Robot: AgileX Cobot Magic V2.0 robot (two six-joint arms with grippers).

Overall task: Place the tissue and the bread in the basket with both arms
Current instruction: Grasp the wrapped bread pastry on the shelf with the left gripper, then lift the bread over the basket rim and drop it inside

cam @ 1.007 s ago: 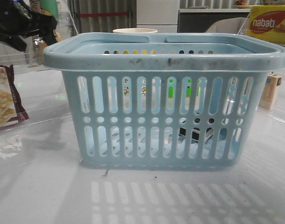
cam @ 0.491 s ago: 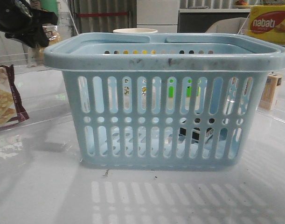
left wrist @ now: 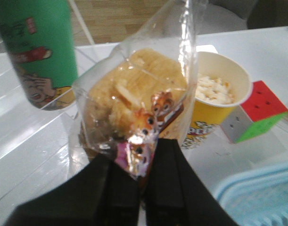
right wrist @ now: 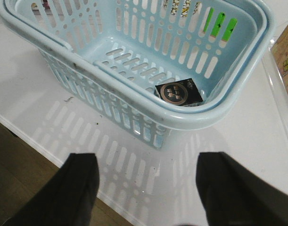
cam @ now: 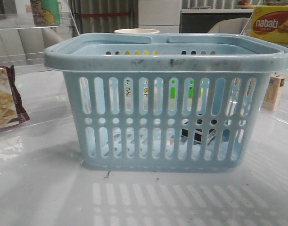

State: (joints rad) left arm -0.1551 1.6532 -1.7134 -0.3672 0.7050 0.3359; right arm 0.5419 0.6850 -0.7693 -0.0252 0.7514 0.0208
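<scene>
Pinching the bread (left wrist: 134, 99) by its sealed edge, the left claw (left wrist: 143, 188) lets the packet hang free, clear of the worktop, for lowering into the basket (right wrist: 228, 110). The right claw (right wrist: 146, 188) is spread and empty beside the basket, its tissue (right wrist: 179, 92) already lying on the basket floor.

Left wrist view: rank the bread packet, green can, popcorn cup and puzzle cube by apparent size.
1. bread, held in the left gripper, nearest the camera so likely exaggerated.
2. green can, partly cropped.
3. popcorn cup, partly hidden behind the bread.
4. puzzle cube.
</scene>
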